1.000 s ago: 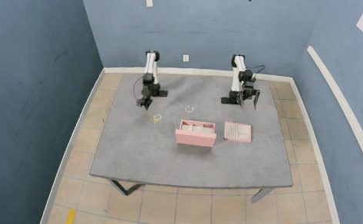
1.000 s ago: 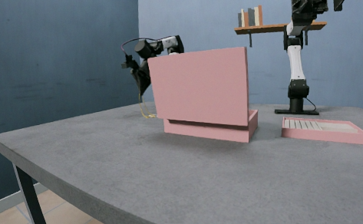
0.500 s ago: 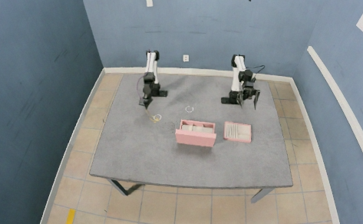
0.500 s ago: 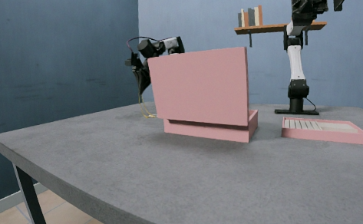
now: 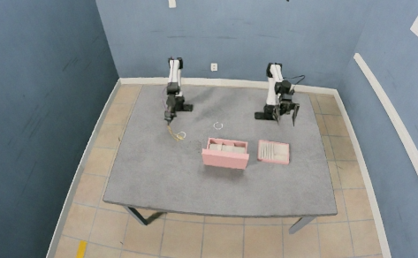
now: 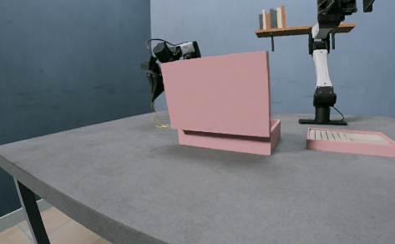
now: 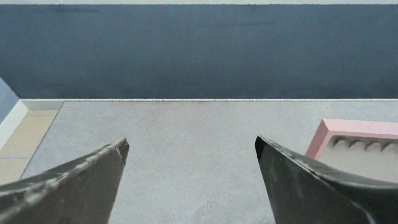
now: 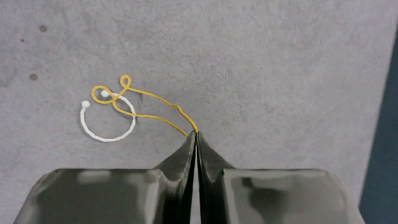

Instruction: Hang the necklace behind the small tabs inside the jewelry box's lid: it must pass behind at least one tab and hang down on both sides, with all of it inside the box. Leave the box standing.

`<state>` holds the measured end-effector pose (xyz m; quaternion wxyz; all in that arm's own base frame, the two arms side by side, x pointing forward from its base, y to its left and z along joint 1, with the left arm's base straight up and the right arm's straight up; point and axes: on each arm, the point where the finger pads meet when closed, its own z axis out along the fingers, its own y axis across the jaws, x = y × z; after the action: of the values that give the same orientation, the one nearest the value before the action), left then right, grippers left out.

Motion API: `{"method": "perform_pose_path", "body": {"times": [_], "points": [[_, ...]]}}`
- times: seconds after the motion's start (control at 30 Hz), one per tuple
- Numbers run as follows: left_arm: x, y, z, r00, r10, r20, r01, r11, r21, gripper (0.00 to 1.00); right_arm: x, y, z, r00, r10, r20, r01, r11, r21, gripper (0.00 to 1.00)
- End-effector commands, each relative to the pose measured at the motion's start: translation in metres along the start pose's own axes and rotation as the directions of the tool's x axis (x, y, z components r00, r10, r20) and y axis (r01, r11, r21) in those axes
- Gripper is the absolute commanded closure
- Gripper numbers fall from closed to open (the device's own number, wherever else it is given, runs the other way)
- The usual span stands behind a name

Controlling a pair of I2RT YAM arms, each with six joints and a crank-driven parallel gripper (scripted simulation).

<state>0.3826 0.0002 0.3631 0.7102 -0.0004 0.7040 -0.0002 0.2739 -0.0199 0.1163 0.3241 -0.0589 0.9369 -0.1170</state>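
Observation:
The pink jewelry box (image 5: 209, 145) (image 6: 227, 144) stands upright on the table. Its open lid (image 5: 225, 160) (image 6: 219, 92) (image 7: 360, 127) stands up, outer face towards the top and exterior views. Small tabs (image 7: 356, 145) show inside the lid's top rim in the left wrist view. The thin yellow necklace (image 6: 154, 117) (image 8: 176, 106) hangs from my right gripper (image 5: 169, 122) (image 6: 153, 101) (image 8: 196, 134), which is shut on it. Two strands run from the fingertips, and the looped far part is at or near the table, across a white ring. My left gripper (image 5: 285, 124) (image 7: 192, 139) is open and empty, away from the box.
A white open ring (image 8: 107, 140) lies below the necklace's loops. Another white ring (image 5: 218, 128) lies behind the box, on the arms' side. A pink tray (image 6: 357, 150) with grey lining lies beside the box, in front of the left arm.

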Motion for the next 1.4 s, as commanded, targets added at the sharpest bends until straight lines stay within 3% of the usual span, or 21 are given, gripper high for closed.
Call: {"method": "perform_pose_path", "body": {"times": [0.0,0.77,1.37], "points": [[-0.009,0.003,-0.004,1.0,0.005,0.023,-0.004,1.0,-0.01,0.0,-0.011,-0.003,-0.005,0.995,-0.079,0.062,0.079,0.997,0.014,1.0],[-0.009,0.003,-0.004,1.0,0.005,0.023,-0.004,1.0,-0.01,0.0,-0.016,-0.007,-0.01,0.938,-0.323,0.123,0.317,0.946,0.064,1.0],[-0.009,0.003,-0.004,1.0,0.005,0.023,-0.004,1.0,-0.01,0.0,-0.025,-0.003,-0.017,0.831,-0.529,0.173,0.515,0.849,0.122,1.0]]}}
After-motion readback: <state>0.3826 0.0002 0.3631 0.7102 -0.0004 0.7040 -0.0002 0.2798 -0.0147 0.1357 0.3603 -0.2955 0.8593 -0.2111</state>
